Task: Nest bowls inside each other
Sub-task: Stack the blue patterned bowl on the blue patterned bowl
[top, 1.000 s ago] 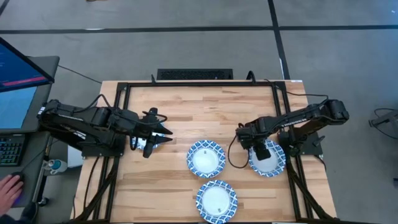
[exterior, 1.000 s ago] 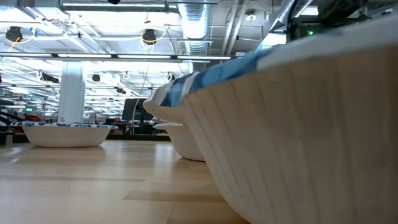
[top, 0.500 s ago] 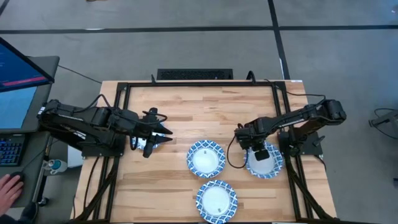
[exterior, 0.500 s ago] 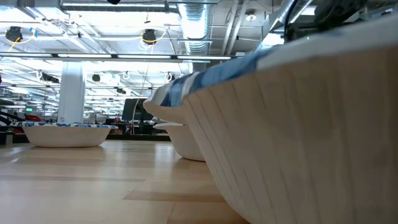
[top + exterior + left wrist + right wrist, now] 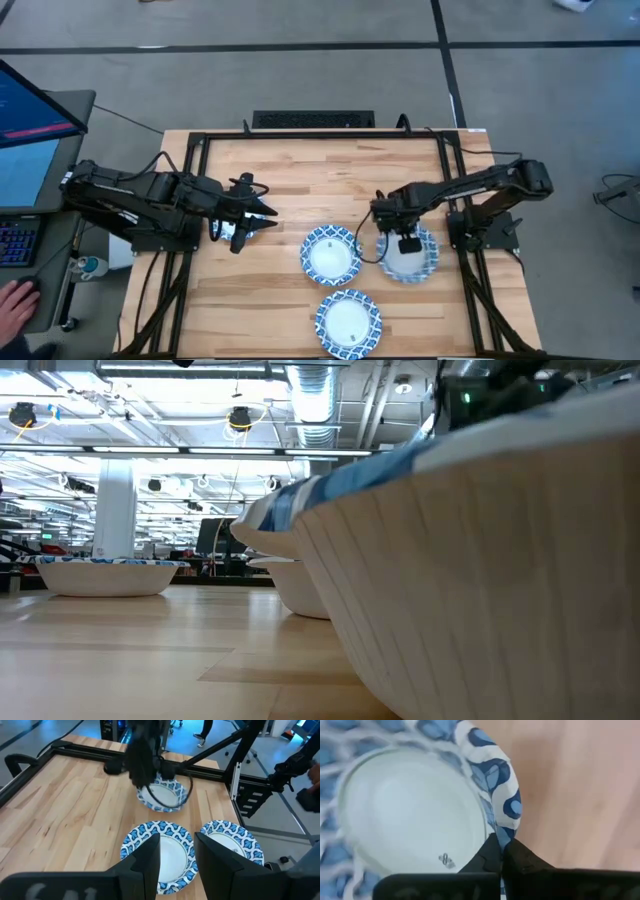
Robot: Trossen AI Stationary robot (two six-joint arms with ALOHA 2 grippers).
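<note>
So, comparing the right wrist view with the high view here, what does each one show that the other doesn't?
Only the right wrist view shows the right gripper pinching the rim of the carried bowl between shut fingers, and a small mark printed on its white centre. Only the high view shows the layout: the left gripper waiting over the table's left side, and three more bowls, one mid-table, one near the front edge and one under the left gripper. Both show the same blue-and-white bowl in the right gripper over the wooden table.
</note>
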